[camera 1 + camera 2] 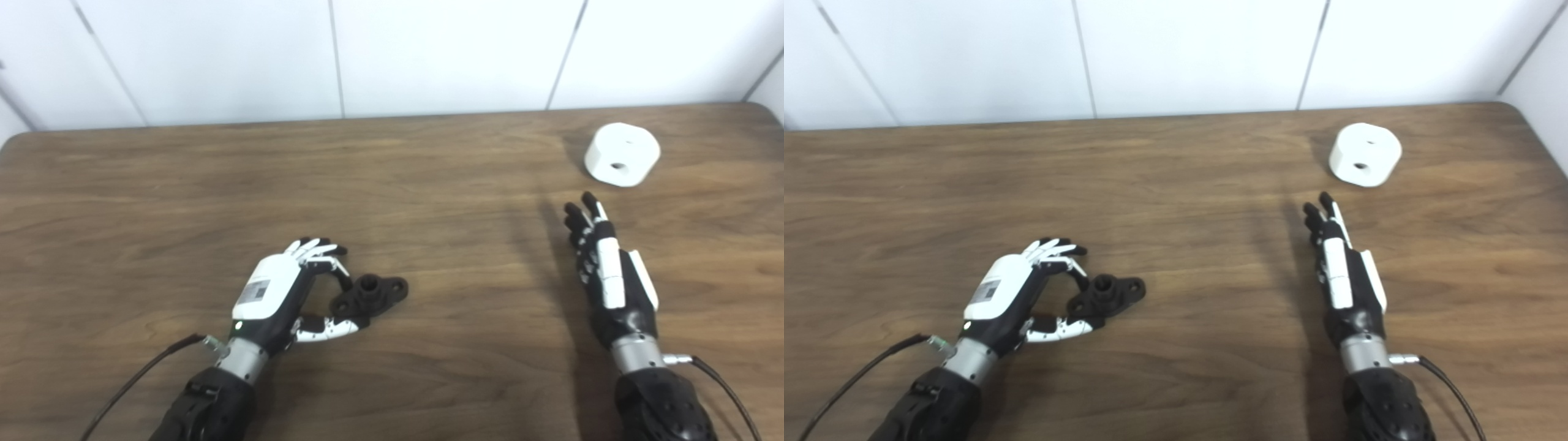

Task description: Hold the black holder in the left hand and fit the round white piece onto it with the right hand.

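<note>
The small black plastic holder (pixel 370 294), a flat flanged base w/ a short round boss standing up in the middle and a hole in each ear, lay on the brown wood-grain worktop (pixel 429 367) at front left. It looked rigid, light and probably 3D-printed, so matte rather than slippery; not fragile as far as could be judged. The left hand (pixel 288 294) had its fingers curled over the near ear and thumb (pixel 327 329) reaching in under it, touching the holder. The grip looked closed already, and the holder sat flat on the worktop. Best hold, by my reckoning: pinch one ear/flange edge, leaving the boss clear and pointing up.

The round white plastic piece (pixel 622 153), a squat puck w/ a hole in its front side and a smaller mark on top, sat at back right, well apart from the holder. Prob. stiff and light too, but the smooth curved wall could slip; take it across the diameter, fingers vs thumb, keeping the hole unobstructed. The right hand (pixel 603 269) was released, fingers straight and pointing toward the piece, near but not touching it.

The worktop was flat and bare-looking otherwise, w/ a rounded back corner. Plain white panelled wall (pixel 429 55) behind, w/ thin seams.
</note>
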Robot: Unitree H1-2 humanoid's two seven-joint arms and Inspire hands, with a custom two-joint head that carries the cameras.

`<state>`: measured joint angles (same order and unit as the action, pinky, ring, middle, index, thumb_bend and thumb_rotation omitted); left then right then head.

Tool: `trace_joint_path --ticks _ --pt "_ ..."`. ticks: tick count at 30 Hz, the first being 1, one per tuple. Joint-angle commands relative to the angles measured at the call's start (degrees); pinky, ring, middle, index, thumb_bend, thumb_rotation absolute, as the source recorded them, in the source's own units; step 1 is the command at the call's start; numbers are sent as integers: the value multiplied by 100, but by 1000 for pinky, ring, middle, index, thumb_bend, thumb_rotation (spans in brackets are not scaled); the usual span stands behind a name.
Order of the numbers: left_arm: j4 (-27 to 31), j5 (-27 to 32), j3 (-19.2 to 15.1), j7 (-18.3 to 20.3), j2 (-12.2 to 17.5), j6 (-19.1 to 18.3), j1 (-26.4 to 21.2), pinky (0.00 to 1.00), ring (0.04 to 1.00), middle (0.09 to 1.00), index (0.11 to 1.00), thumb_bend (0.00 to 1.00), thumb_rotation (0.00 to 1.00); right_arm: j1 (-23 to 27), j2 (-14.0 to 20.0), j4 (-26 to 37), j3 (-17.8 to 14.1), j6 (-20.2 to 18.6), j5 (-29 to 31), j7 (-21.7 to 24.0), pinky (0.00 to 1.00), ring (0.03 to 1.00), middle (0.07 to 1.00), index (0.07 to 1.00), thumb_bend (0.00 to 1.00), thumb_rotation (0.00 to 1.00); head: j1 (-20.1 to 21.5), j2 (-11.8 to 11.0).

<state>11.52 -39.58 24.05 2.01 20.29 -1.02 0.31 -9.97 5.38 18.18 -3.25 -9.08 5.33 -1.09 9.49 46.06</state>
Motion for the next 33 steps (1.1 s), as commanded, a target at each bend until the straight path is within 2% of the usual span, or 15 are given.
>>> trace_joint_path --ticks 1,6,11,15,16,17,20,22,25,27,33 --pt "-220 -55 283 466 72 171 170 944 909 823 488 518 45 -147 -126 214 -2 -107 -33 -33 1000 964 947 983 592 993 52 -9" --pt "-367 -48 226 403 90 330 74 924 900 816 488 518 45 67 45 438 -56 -285 -255 -81 1000 967 952 990 565 961 275 -47" --pt "-450 -37 184 345 49 439 41 928 897 813 488 518 44 346 243 793 -304 -657 -354 -133 1000 957 942 977 543 913 343 -99" --pt "-438 -108 201 342 -1 444 58 914 894 812 488 518 45 557 485 1001 -570 -747 -345 -93 998 950 942 956 546 735 364 -137" --pt "-439 -103 201 341 -10 449 64 912 894 812 488 518 45 605 580 1055 -590 -814 -482 -101 996 949 942 952 557 715 391 -148" --pt "-441 -92 197 338 -14 460 71 912 892 811 488 518 45 664 690 1131 -609 -945 -622 -103 943 942 943 953 578 705 391 -148" --pt "-468 -89 186 322 -18 487 83 917 894 810 488 518 45 826 980 1274 -584 -1240 -1147 -123 885 934 941 943 625 657 485 -229" --pt "-506 -97 177 297 -26 505 83 921 895 809 488 518 45 1017 1100 1325 -620 -1427 -1351 -126 916 932 935 925 644 567 484 -283" --pt "-623 -152 195 204 -47 586 75 913 888 806 488 519 45 1346 1366 1236 -624 -1636 -1674 -68 916 951 952 917 666 470 490 -405" --pt "-698 -210 228 161 -77 613 73 912 886 805 488 519 46 1528 1550 1100 -607 -1717 -1899 -23 906 955 957 904 694 443 487 -494" --pt "-785 -270 263 102 -132 646 108 903 887 802 488 519 46 1982 2138 384 -308 -1591 -2828 7 956 979 958 879 759 402 701 -688"
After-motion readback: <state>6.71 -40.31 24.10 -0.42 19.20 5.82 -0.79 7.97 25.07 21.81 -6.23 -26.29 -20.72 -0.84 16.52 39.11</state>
